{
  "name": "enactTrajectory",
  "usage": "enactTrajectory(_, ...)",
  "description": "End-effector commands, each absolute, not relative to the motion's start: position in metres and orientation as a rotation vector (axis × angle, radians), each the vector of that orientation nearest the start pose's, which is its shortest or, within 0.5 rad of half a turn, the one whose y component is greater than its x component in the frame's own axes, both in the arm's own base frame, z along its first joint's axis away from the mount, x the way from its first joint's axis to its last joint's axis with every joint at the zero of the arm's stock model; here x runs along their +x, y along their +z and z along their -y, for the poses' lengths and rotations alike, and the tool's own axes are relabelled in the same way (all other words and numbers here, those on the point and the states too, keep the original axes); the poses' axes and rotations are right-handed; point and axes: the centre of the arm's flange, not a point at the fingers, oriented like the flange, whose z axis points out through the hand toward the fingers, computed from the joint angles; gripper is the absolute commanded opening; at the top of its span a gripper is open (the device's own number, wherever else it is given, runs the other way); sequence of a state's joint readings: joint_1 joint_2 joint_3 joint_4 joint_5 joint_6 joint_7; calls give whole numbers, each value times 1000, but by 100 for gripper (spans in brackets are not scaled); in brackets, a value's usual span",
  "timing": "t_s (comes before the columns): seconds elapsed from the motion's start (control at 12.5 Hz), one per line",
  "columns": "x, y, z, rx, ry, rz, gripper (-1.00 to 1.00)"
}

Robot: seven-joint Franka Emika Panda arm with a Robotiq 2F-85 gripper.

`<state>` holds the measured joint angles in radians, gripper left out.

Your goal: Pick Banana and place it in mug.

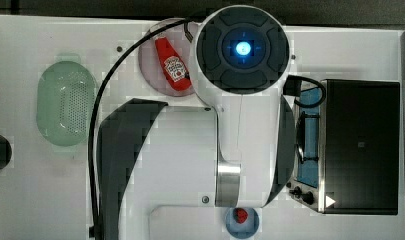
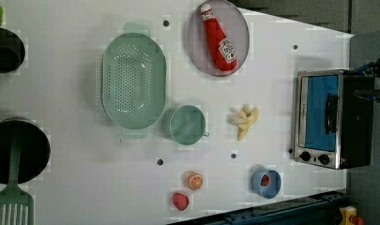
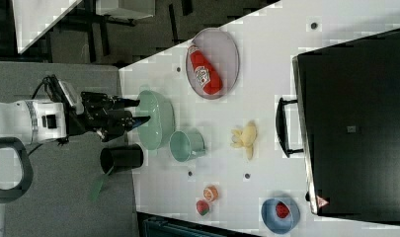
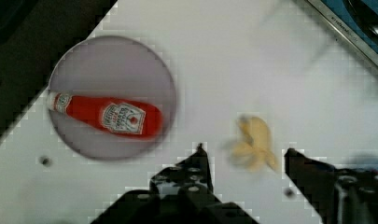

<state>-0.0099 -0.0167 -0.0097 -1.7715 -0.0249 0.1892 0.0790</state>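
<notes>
Above the white tabletop, parted fingers frame the banana, seemingly light and soft, best pinched gently mid-body.

On the worktop there is one banana, one mug, one colander, one ketchup bottle on one plate, one toaster oven, one blue bowl, one orange slice, two strawberries, two black pots and one green spatula.
</notes>
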Motion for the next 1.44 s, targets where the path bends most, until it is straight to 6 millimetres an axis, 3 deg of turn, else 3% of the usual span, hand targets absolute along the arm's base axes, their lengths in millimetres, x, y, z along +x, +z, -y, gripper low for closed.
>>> enactTrajectory(0.08, 473, 641, 31, -2817, 40, -1352, 48)
enactTrajectory(0.24, 474, 631, 31, -2824, 69, -1355, 91)
enactTrajectory(0.32, 476, 618, 31, -2832, 106, -1358, 100)
enactTrajectory(0.88, 503, 458, 31, -2848, 173, -1373, 100)
enactTrajectory(1.44, 491, 308, 30, -2844, 112, -1377, 100)
